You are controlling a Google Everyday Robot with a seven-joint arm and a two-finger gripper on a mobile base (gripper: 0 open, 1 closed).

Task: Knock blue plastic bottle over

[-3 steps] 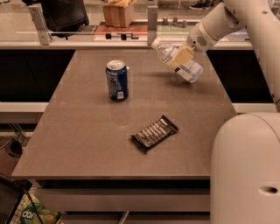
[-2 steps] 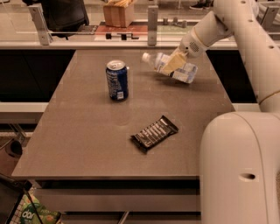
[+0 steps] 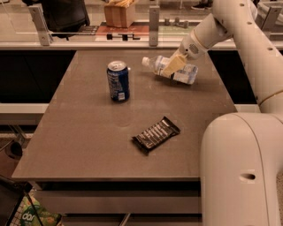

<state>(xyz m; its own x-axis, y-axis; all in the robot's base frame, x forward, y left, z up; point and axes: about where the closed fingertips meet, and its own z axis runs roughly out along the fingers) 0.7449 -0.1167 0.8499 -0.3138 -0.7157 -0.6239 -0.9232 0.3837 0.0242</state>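
Observation:
The blue plastic bottle [image 3: 170,69], clear with a white cap and a pale label, is tipped far over at the back right of the grey table [image 3: 88,145], cap pointing left. My gripper [image 3: 173,65] is right on the bottle's middle, its tan fingers [image 3: 175,63] lying across the label. The white arm reaches down to it from the upper right. The lower side of the bottle is near or on the tabletop.
A dark-blue soda can [image 3: 118,81] stands upright left of the bottle. A black snack bar [image 3: 155,134] lies in the middle front of the table. The robot's white body [image 3: 241,172] fills the lower right. A glass barrier and a wooden box [image 3: 119,13] stand behind the table.
The bottle has tipped from tilted to almost flat, its cap swinging left. My gripper has moved left and down with it.

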